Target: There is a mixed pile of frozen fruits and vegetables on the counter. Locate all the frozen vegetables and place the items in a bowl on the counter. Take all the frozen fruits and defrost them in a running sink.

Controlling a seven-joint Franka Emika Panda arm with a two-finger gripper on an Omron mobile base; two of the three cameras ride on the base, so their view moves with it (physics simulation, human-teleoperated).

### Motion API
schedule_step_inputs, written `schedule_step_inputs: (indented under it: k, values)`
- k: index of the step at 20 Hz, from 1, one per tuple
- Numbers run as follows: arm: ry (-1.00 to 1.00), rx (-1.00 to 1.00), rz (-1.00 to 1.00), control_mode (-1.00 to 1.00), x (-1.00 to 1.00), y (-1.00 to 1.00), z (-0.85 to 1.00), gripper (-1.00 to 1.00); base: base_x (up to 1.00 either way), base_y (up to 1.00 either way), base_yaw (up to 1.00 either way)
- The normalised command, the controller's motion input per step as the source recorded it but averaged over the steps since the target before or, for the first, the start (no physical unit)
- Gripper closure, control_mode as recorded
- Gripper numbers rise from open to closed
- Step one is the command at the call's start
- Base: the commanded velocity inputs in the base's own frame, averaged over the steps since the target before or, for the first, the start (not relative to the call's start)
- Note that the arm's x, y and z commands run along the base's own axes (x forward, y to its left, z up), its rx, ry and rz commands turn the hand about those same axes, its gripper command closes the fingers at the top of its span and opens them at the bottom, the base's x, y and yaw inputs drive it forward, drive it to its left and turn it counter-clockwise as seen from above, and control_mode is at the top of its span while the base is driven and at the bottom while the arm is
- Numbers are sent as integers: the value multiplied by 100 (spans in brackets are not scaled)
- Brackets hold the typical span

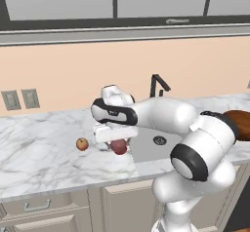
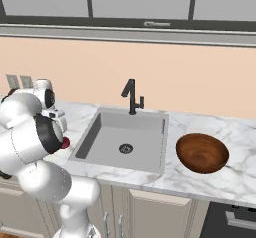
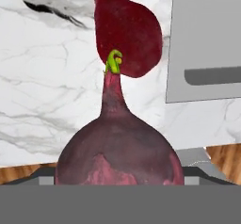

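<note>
the pincer [image 1: 116, 139] is closed around the purple-red vegetable [image 3: 120, 152], which is held above the tabletop [image 1: 39, 153] beside the sink [image 2: 125, 132], probably to carry it to the bowl [image 2: 202, 153]. a red fruit [image 3: 126, 35] lies just beyond it.

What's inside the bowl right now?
Nothing visible in the right base view: the bowl shows bare wooden interior. Its near inner wall is hidden by the rim, so a small piece there can't be ruled out.
</note>
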Motion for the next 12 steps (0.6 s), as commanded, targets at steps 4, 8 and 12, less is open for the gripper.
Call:
schedule_step_inputs:
  k: [4, 8, 12]
  values:
    - [-1, 0, 3, -100, 17, -30, -1, 100, 0, 0, 0]
    - [0, 0, 2, -100, 11, -18, 0, 100, 0, 0, 0]
    - [0, 0, 1, -100, 18, -35, -4, 100, 0, 0, 0]
